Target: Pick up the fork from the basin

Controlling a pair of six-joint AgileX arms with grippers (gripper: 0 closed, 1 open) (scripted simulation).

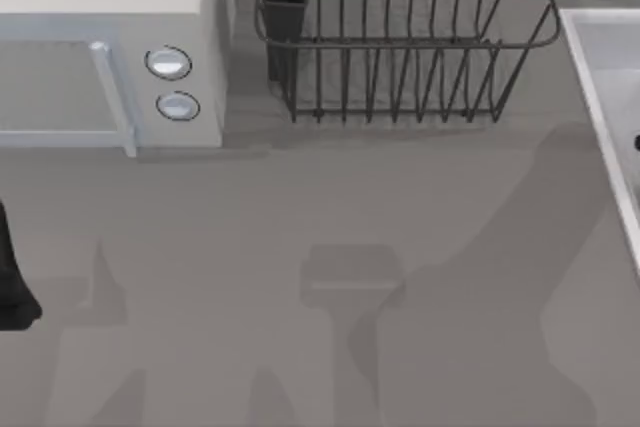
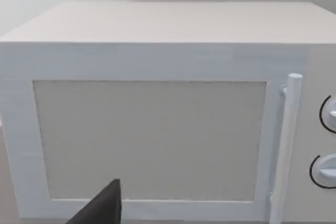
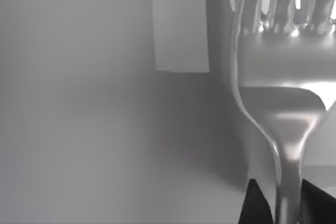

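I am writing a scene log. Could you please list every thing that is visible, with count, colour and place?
boxy white microwave: one, white with two round knobs, top view's far left.
dark wire dish rack: one, dark grey, far middle.
pale grey basin: one, whitish rim, right edge.
shiny silver metal fork: one, silver, close before the right wrist camera, handle between dark fingers.
grey table: one.
left gripper: black, table's left edge, facing the microwave.
right gripper: black, at the fork's handle.

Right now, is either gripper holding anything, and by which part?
The right gripper holds the fork by its handle just below the neck, tines pointing away. The left gripper, in front of the microwave, holds nothing visible.
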